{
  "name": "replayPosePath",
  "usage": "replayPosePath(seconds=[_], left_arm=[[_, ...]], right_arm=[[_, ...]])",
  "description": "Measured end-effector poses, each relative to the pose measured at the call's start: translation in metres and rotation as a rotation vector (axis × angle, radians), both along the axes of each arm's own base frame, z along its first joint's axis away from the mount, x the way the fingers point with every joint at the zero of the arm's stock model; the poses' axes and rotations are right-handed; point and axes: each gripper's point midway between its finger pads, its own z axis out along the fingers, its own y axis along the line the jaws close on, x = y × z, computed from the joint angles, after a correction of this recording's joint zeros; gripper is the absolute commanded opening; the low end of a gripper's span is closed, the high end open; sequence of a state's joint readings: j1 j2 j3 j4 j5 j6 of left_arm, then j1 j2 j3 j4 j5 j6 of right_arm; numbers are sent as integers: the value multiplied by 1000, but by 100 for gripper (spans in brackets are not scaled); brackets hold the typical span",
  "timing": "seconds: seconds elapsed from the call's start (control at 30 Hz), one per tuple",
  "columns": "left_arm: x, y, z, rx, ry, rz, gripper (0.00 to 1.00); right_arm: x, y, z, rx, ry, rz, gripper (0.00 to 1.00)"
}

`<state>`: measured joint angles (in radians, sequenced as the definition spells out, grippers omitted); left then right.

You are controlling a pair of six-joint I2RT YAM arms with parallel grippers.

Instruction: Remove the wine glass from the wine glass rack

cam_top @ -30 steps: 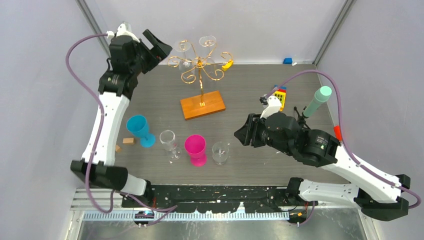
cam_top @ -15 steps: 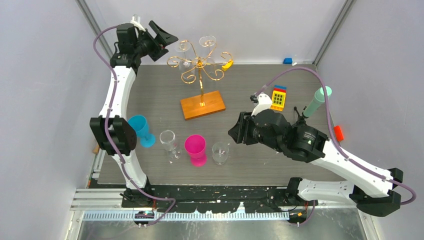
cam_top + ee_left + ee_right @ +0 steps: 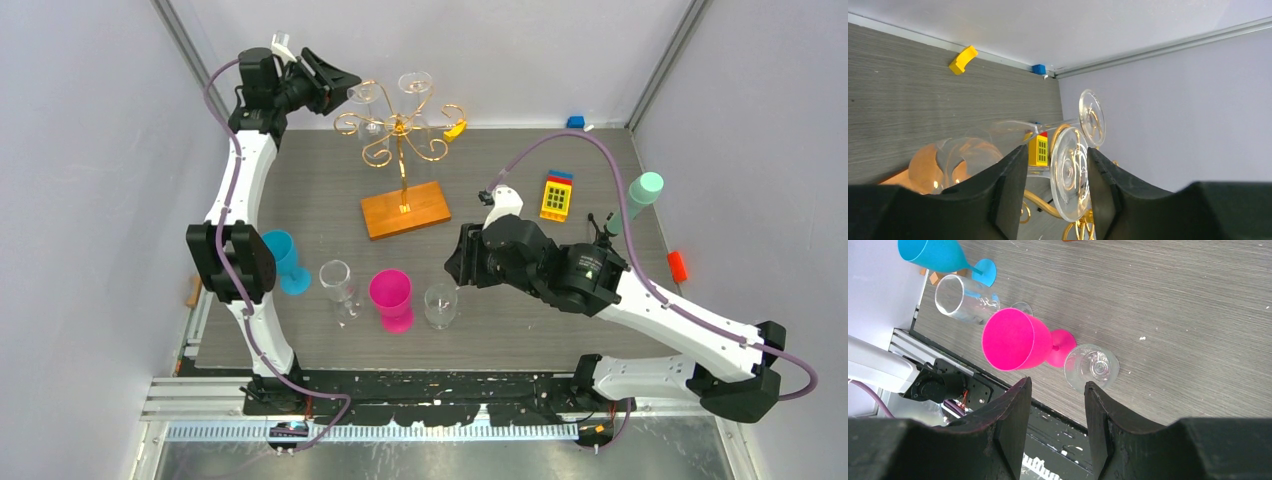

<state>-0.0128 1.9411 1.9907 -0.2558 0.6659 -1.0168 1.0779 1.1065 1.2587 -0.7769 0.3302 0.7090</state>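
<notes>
The gold wire wine glass rack (image 3: 400,128) stands on its orange-brown wooden base (image 3: 405,210) at the back middle. Two clear wine glasses hang upside down from it, one at the left (image 3: 366,96) and one at the top (image 3: 415,82). My left gripper (image 3: 343,82) is open at the rack's left side. In the left wrist view my left gripper (image 3: 1057,154) has the left glass's round foot (image 3: 1068,172) between its fingers, close to the right finger (image 3: 1103,185). The second glass's foot (image 3: 1092,117) is behind. My right gripper (image 3: 453,262) is open and empty above the table, also seen from its wrist (image 3: 1058,385).
Near the front stand a cyan goblet (image 3: 280,257), a clear glass (image 3: 338,285), a pink goblet (image 3: 392,297) and a short clear glass (image 3: 440,303). A yellow toy block (image 3: 557,197), a mint cylinder (image 3: 638,198) and a red piece (image 3: 678,265) are at the right.
My left arm has stretched back and right, bringing its open gripper to the left hanging glass. My right arm has shifted left toward the table's middle.
</notes>
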Motion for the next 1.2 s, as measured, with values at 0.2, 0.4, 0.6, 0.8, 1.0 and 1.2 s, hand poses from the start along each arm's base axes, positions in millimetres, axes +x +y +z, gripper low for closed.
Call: replayPosePath(seconds=[0.2, 0.4, 0.6, 0.8, 1.0, 1.2], left_arm=[[-5, -4, 2, -24, 14, -30, 32], [-7, -5, 1, -27, 24, -40, 10], [-6, -3, -1, -38, 53, -23, 0], [-3, -1, 3, -62, 62, 8, 0], [-1, 1, 16, -96, 50, 43, 0], [3, 1, 29, -137, 14, 49, 0]], right_arm=[[1, 1, 2, 7, -4, 0, 49], [1, 2, 3, 12, -6, -1, 48], [1, 3, 5, 23, -11, 2, 49], [2, 4, 17, 67, -42, 7, 49], [2, 4, 19, 73, -55, 13, 49], [2, 4, 16, 65, -54, 14, 49]])
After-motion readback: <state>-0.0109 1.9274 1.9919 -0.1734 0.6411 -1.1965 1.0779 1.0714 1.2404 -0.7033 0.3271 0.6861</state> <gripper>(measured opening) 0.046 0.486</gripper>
